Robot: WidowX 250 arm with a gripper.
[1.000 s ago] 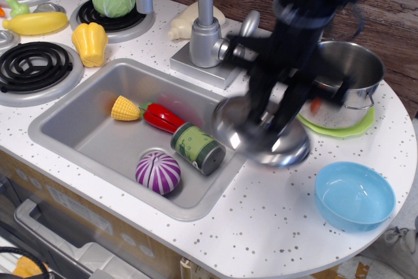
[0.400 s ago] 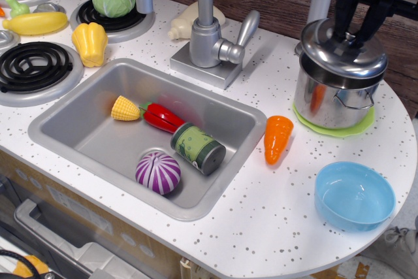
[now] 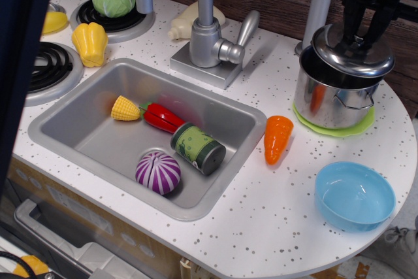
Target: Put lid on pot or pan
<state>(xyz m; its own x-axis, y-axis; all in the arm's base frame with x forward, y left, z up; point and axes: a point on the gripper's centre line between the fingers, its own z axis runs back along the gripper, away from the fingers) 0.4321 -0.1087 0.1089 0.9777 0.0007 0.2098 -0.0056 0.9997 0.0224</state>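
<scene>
the black tool point(image 3: 364, 24) hangs at the upper right, its two fingers reaching down to either side of the small knob of the shiny steel lid point(image 3: 353, 55); the knob itself is hidden between them, so i cannot tell whether the tool is clamped on it or just closed around it loosely. the lid sits tilted on the steel pot point(image 3: 336, 93), shifted toward the far right side, with a dark crescent of the pot's opening showing at the near left rim. the pot stands on a green mat point(image 3: 334, 128) on the white speckled surface point(image 3: 274, 213). an orange toy carrot point(image 3: 277, 138) lies on the surface between the pot and the sink point(image 3: 85, 129), and a light blue bowl point(image 3: 354, 195) sits nearer the front edge, apart from the pot. inside the sink lie a corn cob point(image 3: 125, 108), a red pepper point(image 3: 161, 117), a green can point(image 3: 198, 148) on its side and a purple onion point(image 3: 158, 172). a grey faucet point(image 3: 208, 31) rises behind the sink. a dark blurred shape point(image 3: 19, 63) covers the left edge.
</scene>
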